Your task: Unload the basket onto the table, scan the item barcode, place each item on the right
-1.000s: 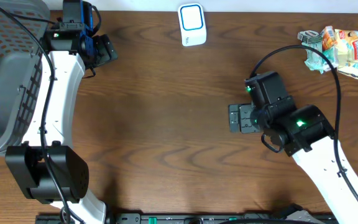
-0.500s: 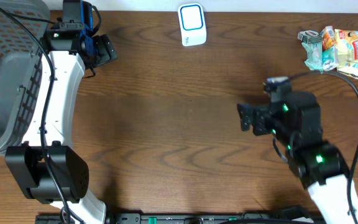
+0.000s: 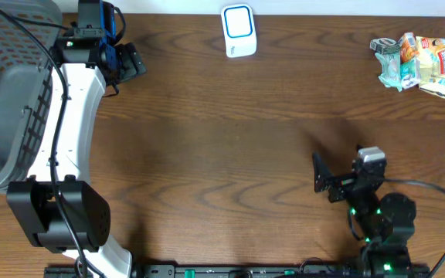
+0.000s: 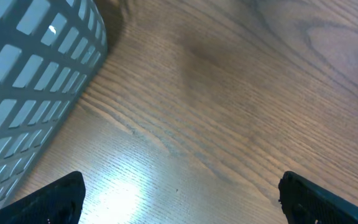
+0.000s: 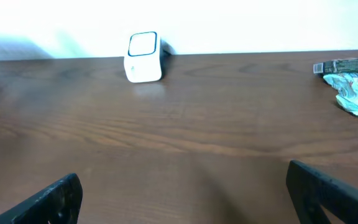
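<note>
The right gripper (image 3: 321, 173) is low over the table (image 3: 207, 154), at the near edge, and its jaws stand wide apart. In the right wrist view its two black fingers (image 5: 55, 199) show only at the lower corners, and between them there is only the brown wood.

The item, a bundle of crumpled snack packets (image 3: 416, 63), lies well apart from this gripper, far ahead of it and to its right side, close to the far edge of the table. In the right wrist view only the left part of the bundle is seen, at the right border of the picture. Whether a barcode faces up cannot be told.

The white scanner (image 3: 239, 29) with the blue frame on its face stands also far ahead of the right gripper, but to its left side, at the far edge of the table. It is well apart from the packets.

The left gripper (image 3: 132, 62) is at the far left part of the table, and its jaws are wide apart too, over bare wood. The grey basket (image 4: 23, 93) with the grid wall is just beside it, on its left. The scanner is to its right, some way off.
</note>
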`<action>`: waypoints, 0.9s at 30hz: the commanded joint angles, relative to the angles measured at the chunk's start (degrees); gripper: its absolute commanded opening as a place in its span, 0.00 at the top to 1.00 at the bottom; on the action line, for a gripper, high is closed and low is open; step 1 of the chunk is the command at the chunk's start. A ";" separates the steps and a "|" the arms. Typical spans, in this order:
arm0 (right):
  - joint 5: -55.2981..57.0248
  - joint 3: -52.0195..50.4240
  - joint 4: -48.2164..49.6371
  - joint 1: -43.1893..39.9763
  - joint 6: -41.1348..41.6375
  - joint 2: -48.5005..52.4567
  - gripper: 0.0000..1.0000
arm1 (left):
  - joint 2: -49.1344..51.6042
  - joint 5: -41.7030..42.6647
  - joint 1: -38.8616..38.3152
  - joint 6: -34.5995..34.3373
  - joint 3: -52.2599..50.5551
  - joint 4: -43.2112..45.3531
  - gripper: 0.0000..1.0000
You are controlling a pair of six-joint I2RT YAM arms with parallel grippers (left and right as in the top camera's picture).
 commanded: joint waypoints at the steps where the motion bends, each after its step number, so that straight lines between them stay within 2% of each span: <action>1: 0.31 -3.82 0.28 -1.09 -0.94 -6.60 0.01 | 0.33 -0.74 0.00 0.33 0.33 -0.02 0.02; 14: 5.62 -10.99 0.07 -1.25 -0.98 -17.11 0.01 | 0.33 -0.72 0.00 0.33 0.33 -0.02 0.02; 19: 6.21 -10.97 0.09 -1.25 -4.52 -20.65 0.01 | 0.33 -0.72 0.00 0.33 0.33 -0.02 0.02; 27: 9.01 -10.99 -0.28 -1.07 -5.86 -20.55 0.01 | 0.33 -0.72 0.00 0.33 0.33 -0.02 0.02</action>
